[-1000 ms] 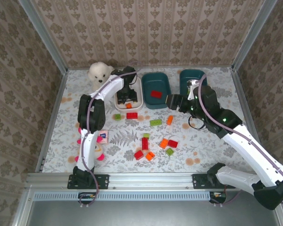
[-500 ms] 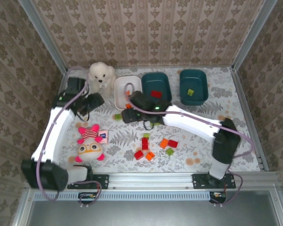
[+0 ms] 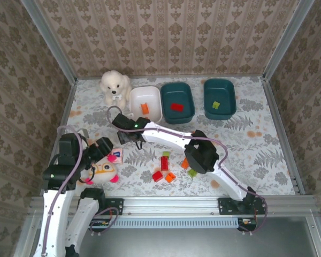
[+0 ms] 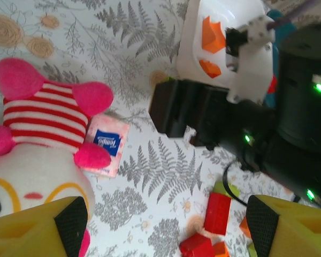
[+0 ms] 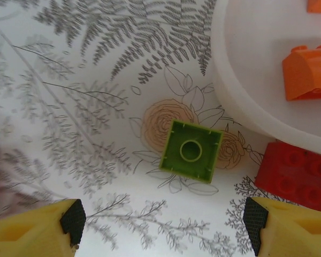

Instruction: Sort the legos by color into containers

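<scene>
Lime lego (image 5: 191,150) lies loose on the floral table (image 5: 85,96), dead ahead of the right gripper (image 5: 163,219), whose jaws are wide apart and empty. White bin (image 5: 246,91) at the lime lego's 2 o'clock holds orange legos (image 5: 307,72). Red lego (image 5: 299,171) at its 4 o'clock, just outside the bin rim. Overhead, all three bins sit at the table's 12 o'clock: middle teal bin (image 3: 174,115) has one red brick (image 3: 177,106), right teal bin (image 3: 222,91) has one green brick (image 3: 216,105). Loose legos (image 3: 164,162) cluster toward 6 o'clock. Left gripper (image 4: 166,217) fingers spread, empty, with plush doll (image 4: 37,123) and pink card (image 4: 104,144) at its 10 o'clock.
</scene>
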